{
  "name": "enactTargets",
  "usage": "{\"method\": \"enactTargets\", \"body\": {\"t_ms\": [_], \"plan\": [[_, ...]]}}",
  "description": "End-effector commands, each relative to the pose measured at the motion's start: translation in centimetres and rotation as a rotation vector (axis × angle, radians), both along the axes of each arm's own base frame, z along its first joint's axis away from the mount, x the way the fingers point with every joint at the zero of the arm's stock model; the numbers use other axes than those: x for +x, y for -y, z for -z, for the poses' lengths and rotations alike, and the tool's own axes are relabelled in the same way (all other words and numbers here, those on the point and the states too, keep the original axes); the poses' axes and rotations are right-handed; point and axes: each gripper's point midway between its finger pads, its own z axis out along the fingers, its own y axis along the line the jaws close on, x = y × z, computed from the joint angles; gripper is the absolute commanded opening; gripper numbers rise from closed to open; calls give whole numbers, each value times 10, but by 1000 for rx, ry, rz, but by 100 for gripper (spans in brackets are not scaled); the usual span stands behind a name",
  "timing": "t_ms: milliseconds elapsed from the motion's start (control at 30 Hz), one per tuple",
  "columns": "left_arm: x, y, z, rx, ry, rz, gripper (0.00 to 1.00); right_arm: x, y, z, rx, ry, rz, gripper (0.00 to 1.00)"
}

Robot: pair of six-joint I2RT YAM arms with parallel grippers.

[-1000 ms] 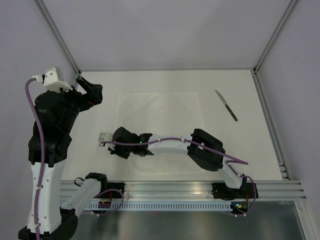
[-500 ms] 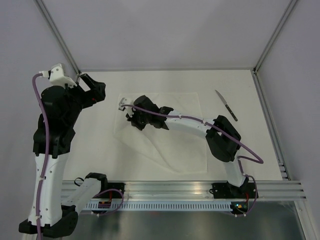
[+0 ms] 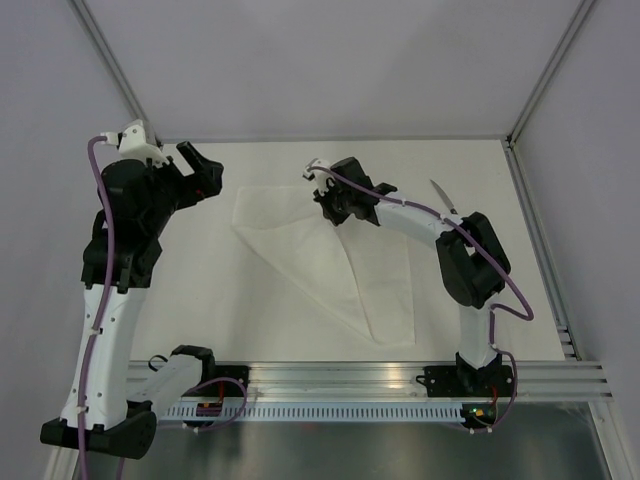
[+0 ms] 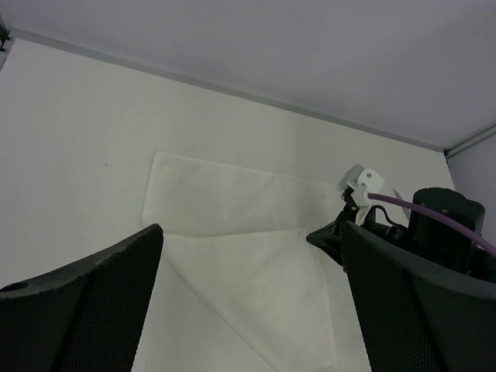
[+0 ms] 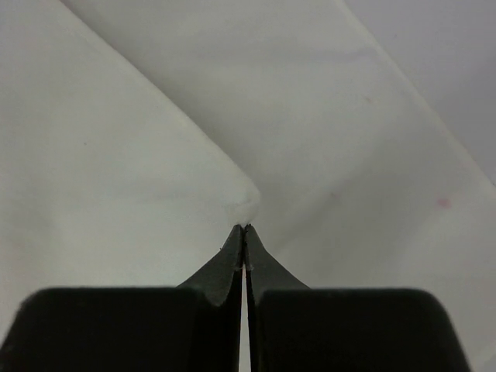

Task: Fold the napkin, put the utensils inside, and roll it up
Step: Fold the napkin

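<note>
One knife (image 3: 441, 194), blade tip pointing back-left

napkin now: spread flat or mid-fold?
Mid-fold. The right pincer, shut on one corner, holds it over the napkin; a diagonal crease shows, edges not yet matched.

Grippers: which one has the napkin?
The right gripper, pinched shut on a corner of the napkin; the left gripper is wide open and holds nothing.
</note>
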Motion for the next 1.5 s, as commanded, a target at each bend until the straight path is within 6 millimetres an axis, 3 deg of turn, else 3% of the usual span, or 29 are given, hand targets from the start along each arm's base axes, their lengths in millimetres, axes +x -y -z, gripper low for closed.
{"method": "enactTargets", "body": {"t_ms": [0, 300, 633, 1467], "plan": [[4, 5, -10, -3, 44, 30, 100, 17, 29, -20, -2, 47, 55, 0], [10, 11, -3, -9, 26, 55, 100, 40, 77, -12, -1, 32, 150, 0], [15, 13, 2, -13, 14, 62, 100, 58, 113, -31, 59, 66, 242, 1], [22, 16, 8, -24, 1, 68, 100, 86, 156, -58, 142, 115, 352, 0]]}}
